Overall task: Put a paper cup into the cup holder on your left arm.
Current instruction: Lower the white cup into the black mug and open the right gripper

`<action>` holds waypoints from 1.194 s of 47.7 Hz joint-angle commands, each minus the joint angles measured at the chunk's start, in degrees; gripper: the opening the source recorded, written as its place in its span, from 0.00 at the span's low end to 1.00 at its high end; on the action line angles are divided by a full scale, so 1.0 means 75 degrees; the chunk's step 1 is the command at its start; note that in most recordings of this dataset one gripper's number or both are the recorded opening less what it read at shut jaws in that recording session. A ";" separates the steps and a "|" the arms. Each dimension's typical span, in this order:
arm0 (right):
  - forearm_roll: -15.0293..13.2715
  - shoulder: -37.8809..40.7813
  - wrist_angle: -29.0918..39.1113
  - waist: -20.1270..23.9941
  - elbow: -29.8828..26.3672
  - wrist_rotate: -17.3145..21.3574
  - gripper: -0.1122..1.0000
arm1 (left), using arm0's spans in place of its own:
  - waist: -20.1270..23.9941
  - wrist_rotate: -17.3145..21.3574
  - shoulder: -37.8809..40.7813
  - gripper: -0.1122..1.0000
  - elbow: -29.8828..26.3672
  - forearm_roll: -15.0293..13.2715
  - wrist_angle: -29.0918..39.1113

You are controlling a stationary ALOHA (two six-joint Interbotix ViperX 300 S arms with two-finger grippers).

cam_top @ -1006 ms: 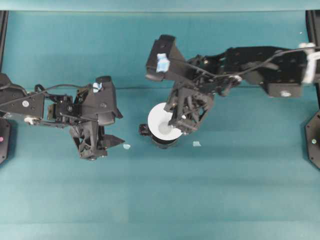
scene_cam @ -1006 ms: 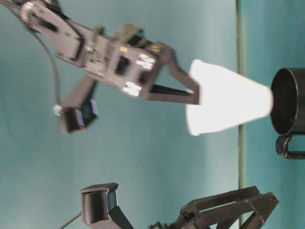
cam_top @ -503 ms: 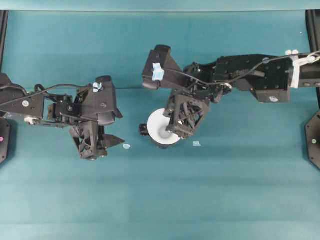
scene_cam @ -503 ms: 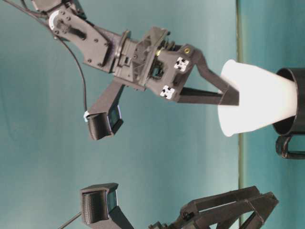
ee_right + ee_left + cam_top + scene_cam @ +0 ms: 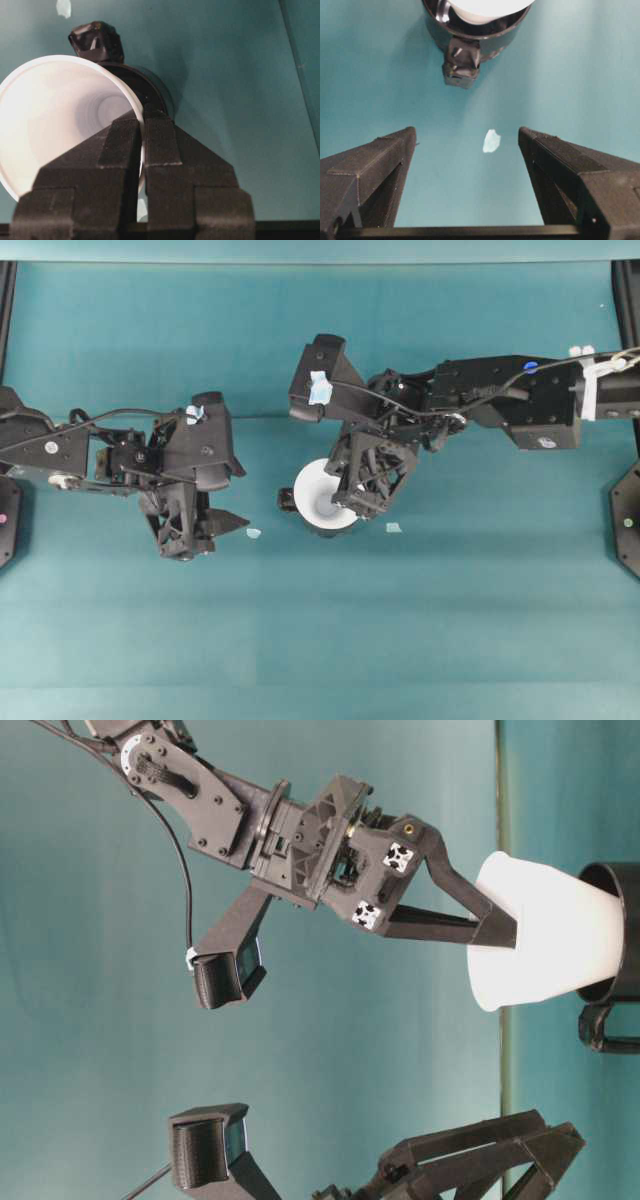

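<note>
I see even, bright light, soft shadows beside the cup holder (image 5: 150,95), and the paper cup (image 5: 545,945) glaring white, slightly overexposed.

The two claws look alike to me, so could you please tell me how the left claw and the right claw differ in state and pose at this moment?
The left claw stands wide open and empty, while the right claw is shut on the paper cup, pinching its rim. The left claw hovers apart from the cup holder, facing a small paper scrap; the right claw is right at the holder, with the cup's base in the holder's mouth. Both are black two-fingered claws.
</note>
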 commanded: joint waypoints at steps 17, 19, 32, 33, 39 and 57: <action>0.0023 0.0000 -0.0012 -0.0047 -0.0094 0.0047 0.10 | 0.0035 0.0012 0.0012 0.90 -0.0070 0.0023 -0.0199; 0.0023 0.0000 -0.0023 -0.0047 -0.0094 0.0047 0.11 | 0.0035 0.0012 0.0023 0.90 -0.0059 0.0023 -0.0199; 0.0023 0.0000 -0.0012 -0.0047 -0.0105 0.0059 0.30 | 0.0059 0.0012 0.0023 0.90 -0.0059 0.0023 -0.0199; 0.0023 -0.0012 -0.0023 -0.0047 -0.0105 0.0059 0.32 | 0.0070 0.0012 0.0023 0.90 -0.0059 0.0023 -0.0199; 0.0023 0.0000 -0.0070 -0.0059 -0.0117 0.0070 0.47 | 0.0070 0.0012 0.0023 0.90 -0.0059 0.0023 -0.0211; -0.0117 0.0000 -0.0340 -0.0129 -0.0105 0.0504 0.84 | 0.0070 0.0012 0.0023 0.90 -0.0059 0.0023 -0.0211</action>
